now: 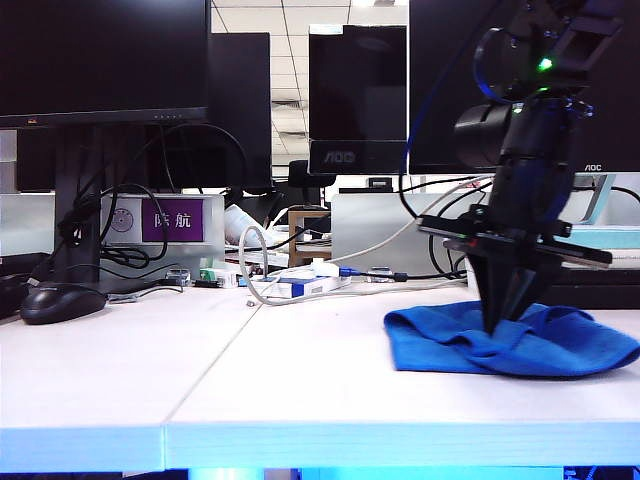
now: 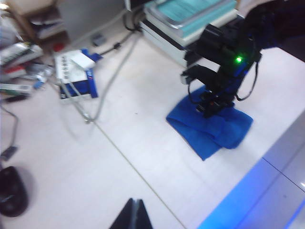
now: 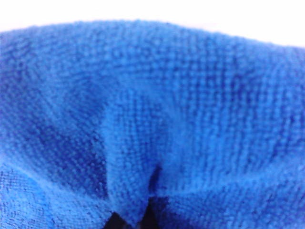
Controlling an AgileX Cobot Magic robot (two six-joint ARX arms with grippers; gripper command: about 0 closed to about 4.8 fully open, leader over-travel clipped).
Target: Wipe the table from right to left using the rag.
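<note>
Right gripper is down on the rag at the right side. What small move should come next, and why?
Probably drag the right gripper, shut on a pinched fold of the rag, leftward along the table: the rag lies at the right end. The left gripper hangs shut above the table.

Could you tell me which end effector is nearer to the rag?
Right. The right end effector is shut on the rag, pressing down into it; the left end effector hangs apart, over bare table.

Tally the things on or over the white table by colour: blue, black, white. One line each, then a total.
Blue: 1, the rag, pinched by the right end effector.
Black: 3, the mouse, the right end effector, the left end effector.
White: 1, the small box by the cables.
Total: 5
</note>
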